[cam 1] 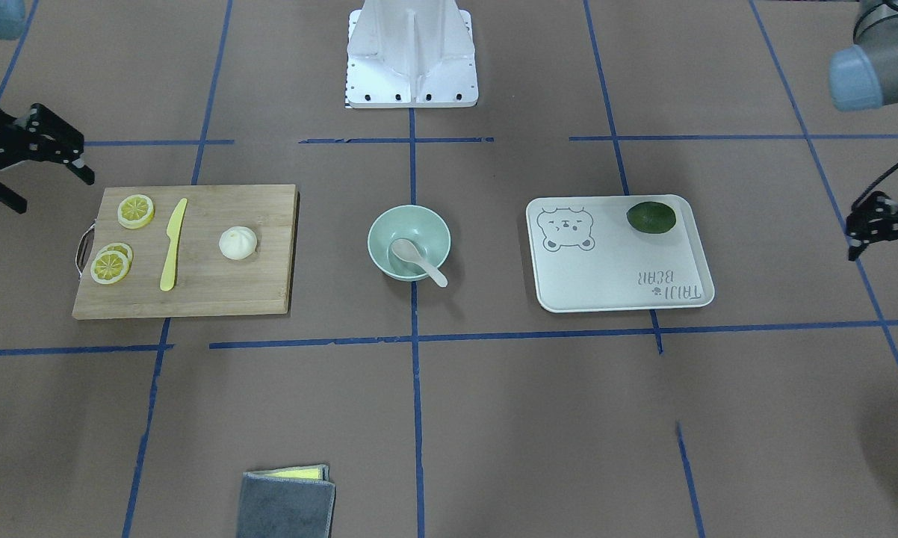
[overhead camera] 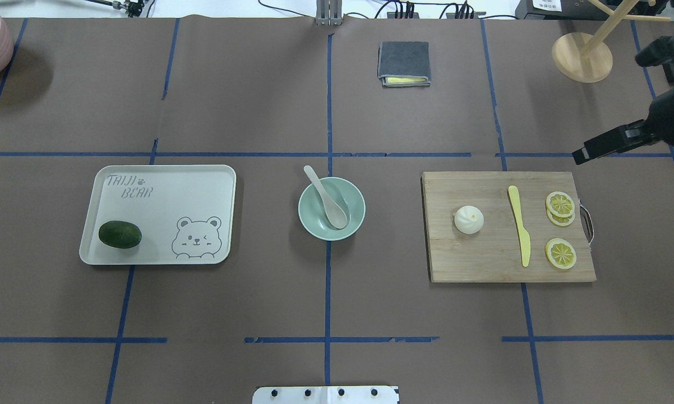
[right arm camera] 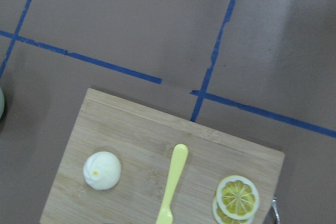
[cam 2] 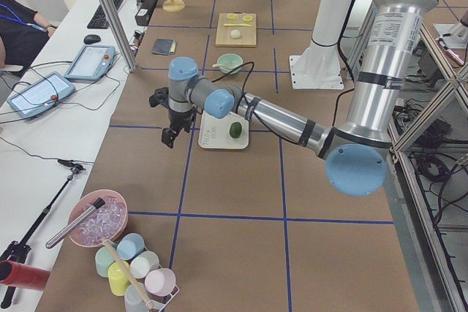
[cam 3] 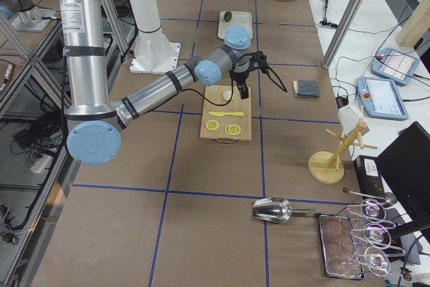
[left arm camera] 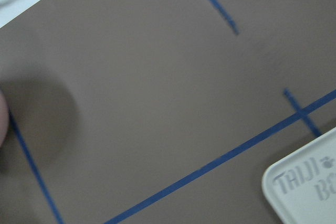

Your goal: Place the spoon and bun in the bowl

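1. Jaws of the right gripper (cam 1: 53, 190) stand spread and empty, hovering past the far right corner of the cutting board (cam 1: 217, 291). The left gripper (cam 1: 864, 235) hangs out at the left; its jaws stand open and empty.
2. The spoon (cam 1: 412, 254) already lies in the bowl (cam 1: 409, 210), handle over the rim.
3. The bun (cam 1: 237, 243) sits on the board, right of the bowl and apart from the knife (cam 1: 172, 243).
4. I'd drop straight over the bun, straddle it and squeeze lightly; it looks soft.
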Motion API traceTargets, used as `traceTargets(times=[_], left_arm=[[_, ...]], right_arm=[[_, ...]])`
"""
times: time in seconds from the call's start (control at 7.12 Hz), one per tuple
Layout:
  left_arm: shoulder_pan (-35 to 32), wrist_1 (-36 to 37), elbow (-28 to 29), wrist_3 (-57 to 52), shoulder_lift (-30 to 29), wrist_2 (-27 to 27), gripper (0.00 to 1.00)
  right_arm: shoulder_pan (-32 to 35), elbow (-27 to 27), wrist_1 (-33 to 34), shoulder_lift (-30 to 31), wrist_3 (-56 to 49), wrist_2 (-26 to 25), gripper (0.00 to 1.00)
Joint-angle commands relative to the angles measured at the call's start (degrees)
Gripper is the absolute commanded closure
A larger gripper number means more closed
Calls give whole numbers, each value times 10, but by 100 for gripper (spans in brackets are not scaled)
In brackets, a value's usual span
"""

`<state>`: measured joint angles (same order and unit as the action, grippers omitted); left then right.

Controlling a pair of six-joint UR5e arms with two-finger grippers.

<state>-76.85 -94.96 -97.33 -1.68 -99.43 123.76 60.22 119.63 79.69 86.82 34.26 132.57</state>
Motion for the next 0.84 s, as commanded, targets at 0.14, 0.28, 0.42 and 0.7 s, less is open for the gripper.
traceTargets(times=[0.14,0.28,0.42,0.7], left_arm=[[-148,66,40,-74,88,139,0],[-153,66,27,-73,125,158,0],[-153,66,22,-73,128,155,0],[-153,66,19,-73,127,155,0]], right_arm=[[-118,19,-1,-2,118,-87,0],[-169,15,-8,-2,156,-147,0],[-206,1,-26,-2,173,-186,0],[-251,-47,-51,-33,206,-244,0]])
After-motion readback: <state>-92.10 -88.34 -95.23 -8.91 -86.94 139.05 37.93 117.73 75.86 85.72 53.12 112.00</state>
